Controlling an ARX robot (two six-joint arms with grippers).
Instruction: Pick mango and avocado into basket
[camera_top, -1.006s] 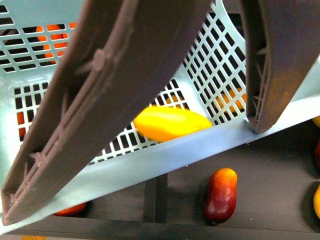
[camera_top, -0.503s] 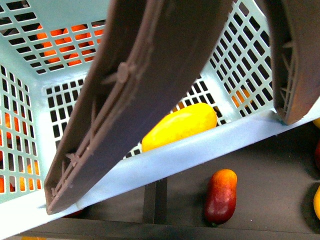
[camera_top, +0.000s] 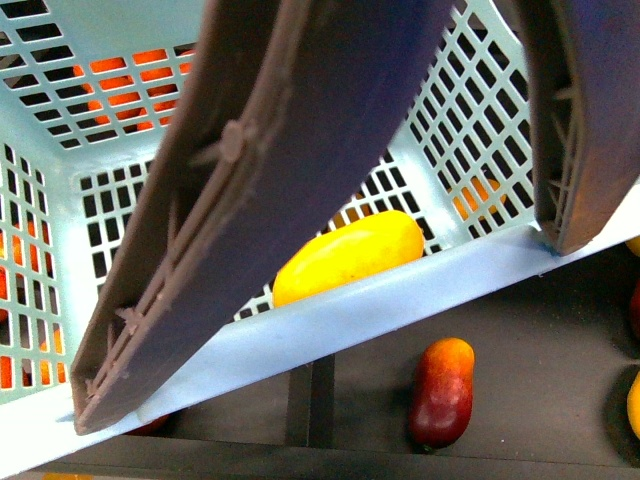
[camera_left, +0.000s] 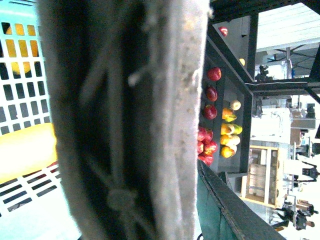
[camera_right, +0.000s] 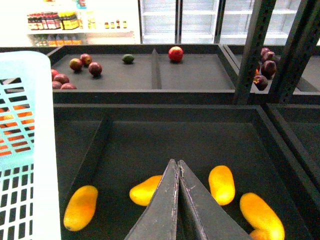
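Guessing the mango (camera_top: 348, 256) part is done since it's lying in the basket (camera_top: 400, 300), so next the right claw (camera_right: 176, 165), shut and empty, has to open and reach the avocado (camera_right: 128, 59) on the far shelf; left claw's in view

The left gripper shows partly in the left wrist view, and the right gripper (camera_right: 176, 163) shows, in the right wrist view. It has two long, flat fingers (camera_right: 159, 212) of matte dark grey, wide at the base and narrowing to thin tips. Their faces are smooth, with a faint paler sheen along the inner edges.
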